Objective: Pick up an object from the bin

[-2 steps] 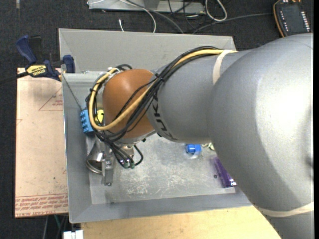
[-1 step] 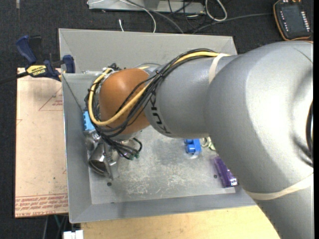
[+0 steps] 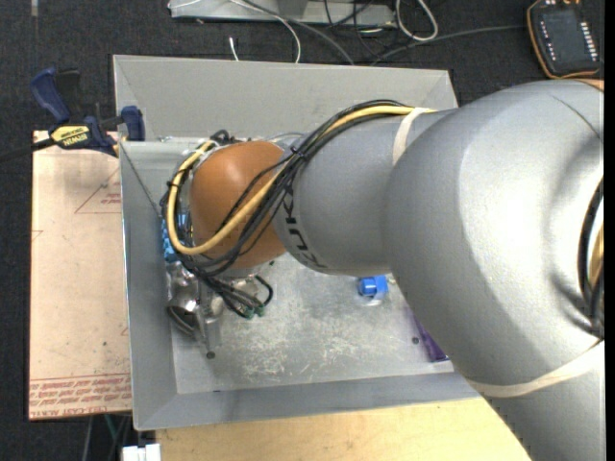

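My gripper (image 3: 195, 311) hangs low in the bin's left front part, close to the left wall and just above the floor. I see nothing under it or held in it. A small blue thing with a white patch (image 3: 373, 288) lies on the floor in the middle of the bin, well to the right of the gripper. A flat purple thing (image 3: 432, 344) lies near the right front corner, and the arm hides part of it.
The arm reaches in from the right and covers the back and right of the bin. Its orange cover and cables sit just above the gripper. A scrap of blue (image 3: 168, 250) shows by the left wall; I cannot tell what it is.
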### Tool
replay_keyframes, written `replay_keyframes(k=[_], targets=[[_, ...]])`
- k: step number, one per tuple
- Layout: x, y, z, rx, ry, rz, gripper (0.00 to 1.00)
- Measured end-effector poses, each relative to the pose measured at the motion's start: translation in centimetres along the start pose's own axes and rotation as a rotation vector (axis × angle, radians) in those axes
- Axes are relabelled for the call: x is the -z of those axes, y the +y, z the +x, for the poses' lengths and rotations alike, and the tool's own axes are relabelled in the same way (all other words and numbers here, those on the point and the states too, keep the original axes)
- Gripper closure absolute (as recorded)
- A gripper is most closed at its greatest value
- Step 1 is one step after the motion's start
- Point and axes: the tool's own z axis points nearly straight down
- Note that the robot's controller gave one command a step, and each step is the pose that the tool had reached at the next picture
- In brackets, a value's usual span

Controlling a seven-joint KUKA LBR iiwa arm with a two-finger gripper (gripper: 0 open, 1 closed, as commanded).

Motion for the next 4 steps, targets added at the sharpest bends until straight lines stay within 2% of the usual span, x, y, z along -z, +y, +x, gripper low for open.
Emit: replay_keyframes(k=[1, 2, 3, 4], targets=[[0.0, 0.0, 0.0, 0.000, 0.000, 0.000, 1.00], [0.8, 0.0, 0.3, -0.001, 0.008, 0.000, 1.00], [3.9, 0.1, 0.3, -0.001, 0.012, -0.001, 1.00], [5.7, 0.1, 0.2, -0.001, 0.008, -0.001, 1.00]])
